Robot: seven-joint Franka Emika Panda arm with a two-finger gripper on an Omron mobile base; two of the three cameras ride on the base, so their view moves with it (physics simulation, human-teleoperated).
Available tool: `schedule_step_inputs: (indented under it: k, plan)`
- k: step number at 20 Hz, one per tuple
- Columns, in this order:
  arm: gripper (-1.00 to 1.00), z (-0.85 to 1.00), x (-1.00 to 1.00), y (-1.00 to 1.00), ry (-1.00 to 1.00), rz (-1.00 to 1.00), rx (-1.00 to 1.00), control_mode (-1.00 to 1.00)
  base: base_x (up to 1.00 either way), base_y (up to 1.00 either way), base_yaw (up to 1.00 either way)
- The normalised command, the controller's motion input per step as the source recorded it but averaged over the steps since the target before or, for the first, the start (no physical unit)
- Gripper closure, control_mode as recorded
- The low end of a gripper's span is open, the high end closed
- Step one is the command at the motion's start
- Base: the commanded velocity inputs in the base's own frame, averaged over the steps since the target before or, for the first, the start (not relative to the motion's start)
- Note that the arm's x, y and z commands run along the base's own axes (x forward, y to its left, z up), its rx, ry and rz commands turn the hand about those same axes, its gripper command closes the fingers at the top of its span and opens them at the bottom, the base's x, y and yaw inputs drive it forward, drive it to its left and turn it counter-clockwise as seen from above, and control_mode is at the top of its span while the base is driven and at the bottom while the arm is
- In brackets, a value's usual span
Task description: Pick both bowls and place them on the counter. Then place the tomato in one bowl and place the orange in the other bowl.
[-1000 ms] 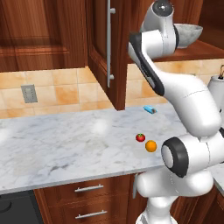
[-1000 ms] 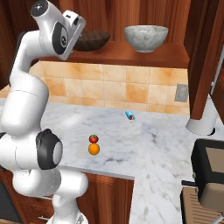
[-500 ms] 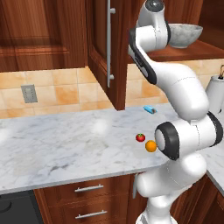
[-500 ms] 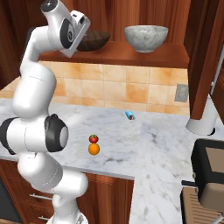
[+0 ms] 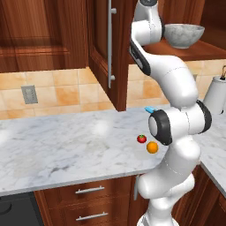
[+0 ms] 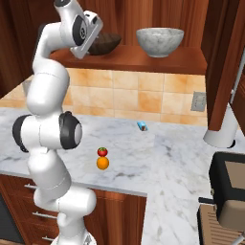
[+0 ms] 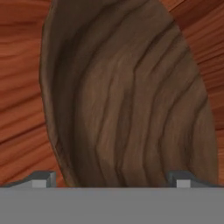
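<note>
Swinging its elbow over since the earlier frames, the arm has brought the gripper [image 7: 111, 178] up against the dark wooden bowl [image 7: 131, 96] on the shelf [image 6: 139, 60]; its fingertips [image 7: 41, 178] stand spread with the bowl between them, gripping nothing yet. Rightward sits the marbled bowl [image 6: 160, 41], and below on the counter [image 6: 167, 158] the tomato [image 6: 102, 151] sits close to the orange [image 6: 102, 163].

Evenly lit, soft and bright, no harsh glare. Faint sheen on the marble counter [image 5: 66, 145]. Close-up wooden bowl [image 7: 127, 96] slightly blurry, grain smeared; base views crisp.
</note>
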Motion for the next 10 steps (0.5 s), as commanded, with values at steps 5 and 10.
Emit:
schedule_step_inputs:
  k: [5,10]
  plan:
    - [-1.0,-0.11,0.08,0.06,0.02,0.01,-0.01,-1.0,0.0,0.0,0.0]
    - [1.0,-0.25,-0.02,0.01,0.0,0.0,-0.01,-1.0,0.0,0.0,0.0]
